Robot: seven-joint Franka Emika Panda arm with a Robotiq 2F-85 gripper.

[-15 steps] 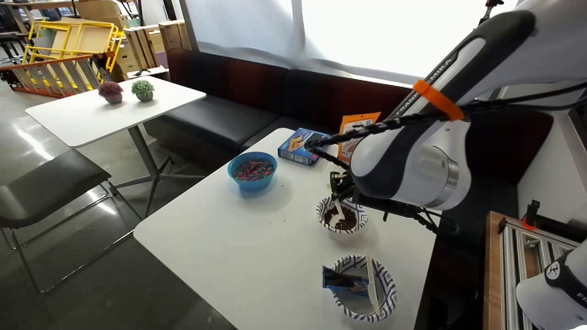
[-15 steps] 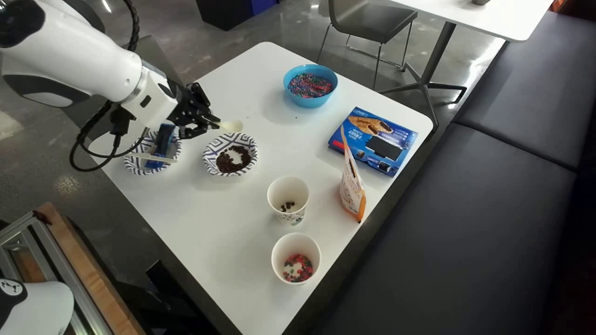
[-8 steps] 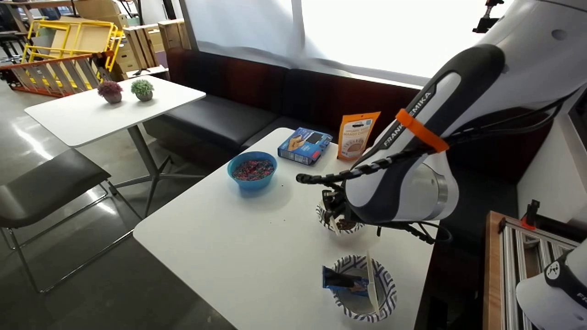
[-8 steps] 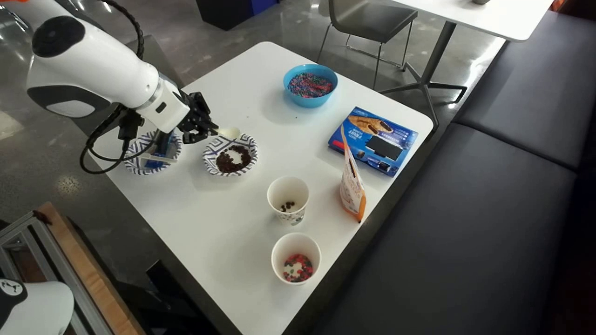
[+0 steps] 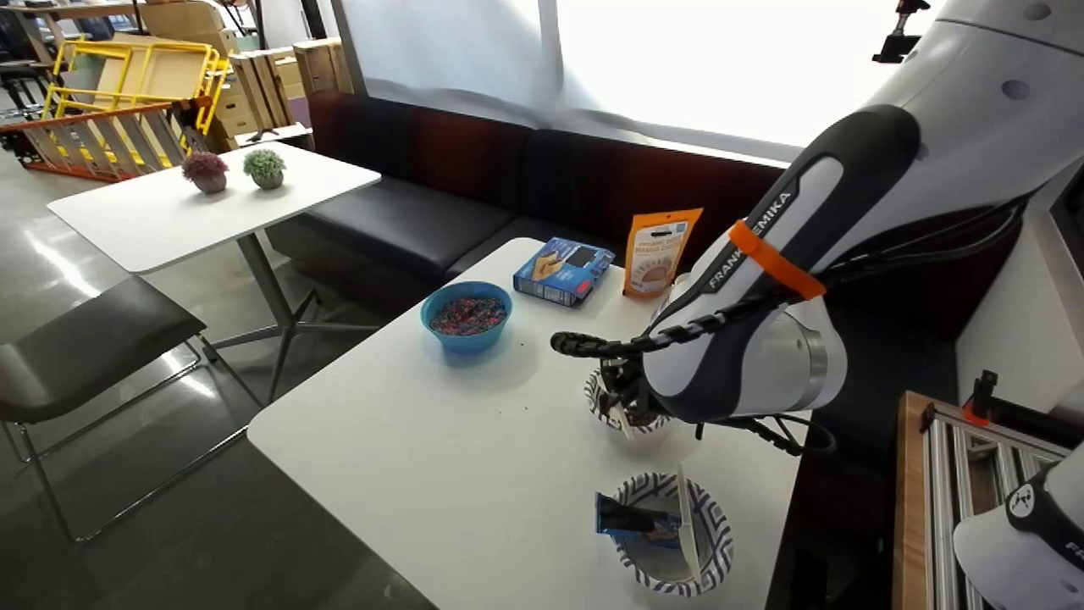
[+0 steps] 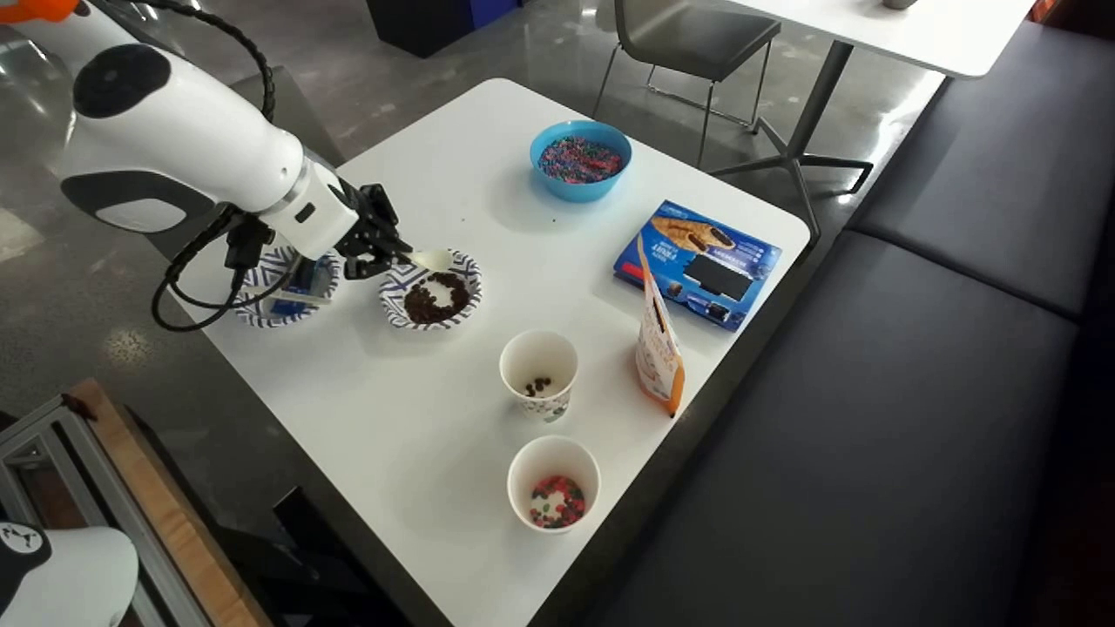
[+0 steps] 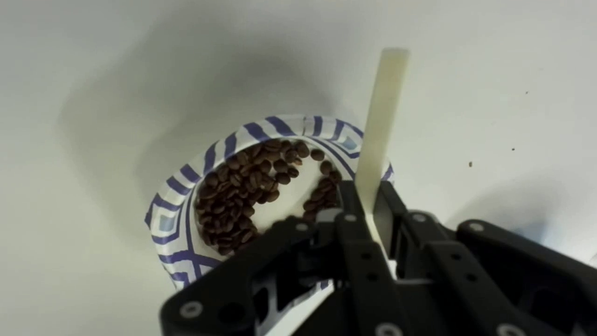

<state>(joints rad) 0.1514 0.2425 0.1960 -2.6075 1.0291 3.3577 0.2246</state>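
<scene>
My gripper [image 7: 373, 200] is shut on a pale spoon [image 7: 382, 121]. In the wrist view the flat handle sticks out past the fingertips. In an exterior view the gripper [image 6: 403, 251] holds the spoon [image 6: 433, 259] with its rounded end over the near-gripper rim of a patterned paper bowl [image 6: 471, 272]. I cannot tell if spoon and bowl touch. The bowl [image 7: 175, 252] has a blue and white pattern and holds dark brown beans [image 7: 233, 196], with a bare patch in the middle. In an exterior view the gripper [image 5: 620, 396] hides part of this bowl [image 5: 594, 405].
A second patterned bowl [image 5: 720, 542] holds a blue wrapped packet [image 5: 627, 518] and a white utensil [image 5: 688, 534]. A blue bowl [image 5: 466, 342] holds coloured bits. A blue box [image 6: 697, 266], an orange pouch [image 6: 659, 361] and two paper cups [image 6: 546, 407] [image 6: 553, 457] stand on the table.
My gripper has moved down and closer to the bean bowl with the spoon still held. The spoon's rounded end now overlaps the bowl's rim in an exterior view. The table objects have not moved.
</scene>
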